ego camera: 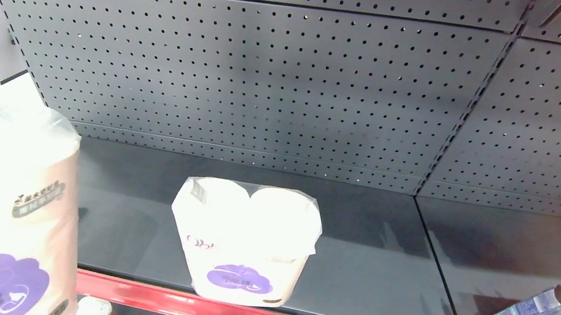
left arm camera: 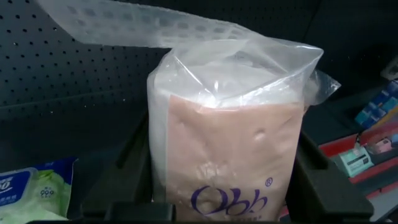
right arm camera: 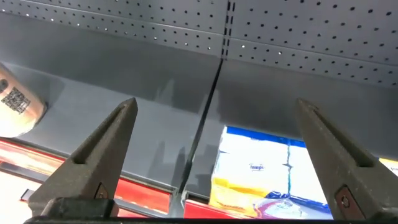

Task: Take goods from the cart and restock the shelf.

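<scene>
Left end effector (left arm camera: 217, 186) pinching pack (left arm camera: 230, 124) mid-body: light, squashy, slick film, so grip the rolls, not the wrap. Right end effector (right arm camera: 216, 109) spread, empty.

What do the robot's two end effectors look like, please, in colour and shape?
The right end effector has two long, wedge-shaped fingers in matte grey-brown, tapering to blunt tips, each with a small round screw near its base. The left end effector has broader, blocky black fingers.
</scene>
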`<state>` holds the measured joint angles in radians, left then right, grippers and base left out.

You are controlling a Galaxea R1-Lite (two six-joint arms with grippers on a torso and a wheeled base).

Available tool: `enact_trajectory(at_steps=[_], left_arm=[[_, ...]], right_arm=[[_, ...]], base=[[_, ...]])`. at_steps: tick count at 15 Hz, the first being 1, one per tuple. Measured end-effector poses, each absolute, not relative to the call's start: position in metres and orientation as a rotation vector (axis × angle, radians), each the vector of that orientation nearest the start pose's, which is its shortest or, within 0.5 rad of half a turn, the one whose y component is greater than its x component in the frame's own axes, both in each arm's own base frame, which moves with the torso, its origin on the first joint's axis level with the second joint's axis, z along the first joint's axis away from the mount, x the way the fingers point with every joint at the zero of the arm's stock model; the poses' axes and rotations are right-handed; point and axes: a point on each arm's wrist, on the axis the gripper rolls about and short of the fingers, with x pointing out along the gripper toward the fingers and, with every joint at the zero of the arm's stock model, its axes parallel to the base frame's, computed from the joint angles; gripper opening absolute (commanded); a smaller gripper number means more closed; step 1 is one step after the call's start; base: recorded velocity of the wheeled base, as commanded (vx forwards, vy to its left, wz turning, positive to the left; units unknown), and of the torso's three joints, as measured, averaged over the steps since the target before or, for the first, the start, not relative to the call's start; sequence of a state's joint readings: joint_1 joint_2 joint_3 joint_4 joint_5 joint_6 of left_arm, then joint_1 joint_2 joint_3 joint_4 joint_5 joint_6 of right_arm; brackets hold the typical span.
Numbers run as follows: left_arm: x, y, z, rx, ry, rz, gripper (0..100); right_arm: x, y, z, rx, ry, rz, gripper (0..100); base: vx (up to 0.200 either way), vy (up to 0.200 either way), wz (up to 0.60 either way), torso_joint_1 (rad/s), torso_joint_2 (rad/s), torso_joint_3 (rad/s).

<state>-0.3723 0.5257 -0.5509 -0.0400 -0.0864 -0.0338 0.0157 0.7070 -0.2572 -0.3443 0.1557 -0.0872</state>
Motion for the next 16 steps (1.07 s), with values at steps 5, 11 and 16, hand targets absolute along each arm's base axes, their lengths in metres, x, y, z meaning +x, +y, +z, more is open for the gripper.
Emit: enact_trajectory(at_steps=[5,11,16], left_arm=[[0.06,-0.025,0.248,-0.032,0.018,-0.458,0],[0.112,-0.039,0.258,-0.031,0.022,-0.41,0],[0.157,-0.052,0.252,-0.013,0.003,-0.434,0]], right_arm=[[0.062,0.007,0.177,-0.085,0.086,0.222,100],[0.059,0.01,0.182,-0.089,0.055,0.271,100],[0.059,0.011,0.188,-0.087,0.037,0.279,100]], base=[[0.0,0.0,0.0,0.0,0.0,0.0],[0.0,0.0,0.0,0.0,0.0,0.0],[0.0,0.0,0.0,0.0,0.0,0.0]])
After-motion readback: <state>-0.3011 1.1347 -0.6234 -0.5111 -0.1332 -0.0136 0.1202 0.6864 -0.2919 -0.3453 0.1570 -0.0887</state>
